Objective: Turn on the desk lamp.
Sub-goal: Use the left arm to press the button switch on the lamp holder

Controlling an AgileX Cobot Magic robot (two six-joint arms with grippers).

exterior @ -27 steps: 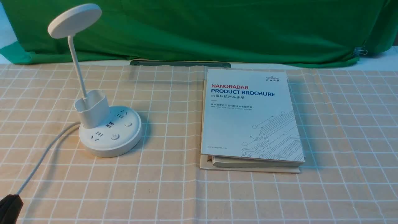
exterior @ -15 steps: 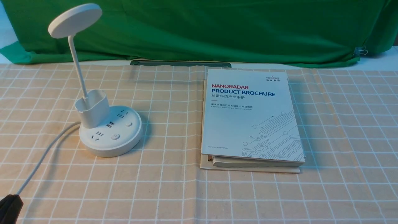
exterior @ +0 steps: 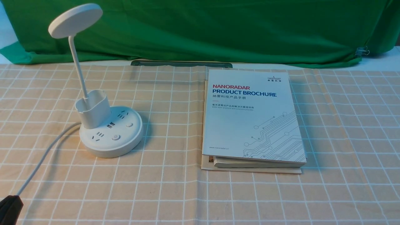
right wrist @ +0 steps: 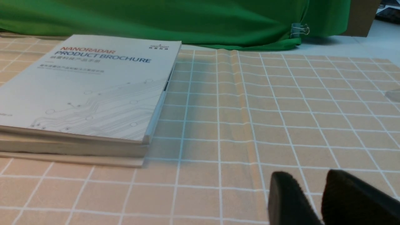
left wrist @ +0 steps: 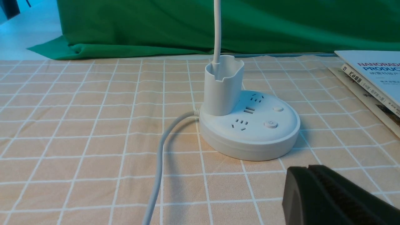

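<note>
**Desk lamp (exterior: 93, 109): unlit, approach step opening**

Item is standing upright on the checked tablecloth (exterior: 175, 193), ahead of the left gripper (left wrist: 309, 172) and a little inward of it, well apart. Its white cord (left wrist: 159, 156) is trailing back past those jaws. The jaws are appearing pressed together, gripping nothing. The right gripper (right wrist: 312, 178) is resting low with a narrow slit showing between its fingers, also holding nothing. A brochure (right wrist: 87, 90) is lying between it and the lamp.

Two buttons are facing up on the base: the power-marked one (left wrist: 270, 124) nearer the left jaws, a plain one (left wrist: 277, 109) beyond it. No glow is showing, so pressing is likely pending. The next move is calling for the left tip to travel forward, clear the base rim and descend squarely on the power button.
</note>
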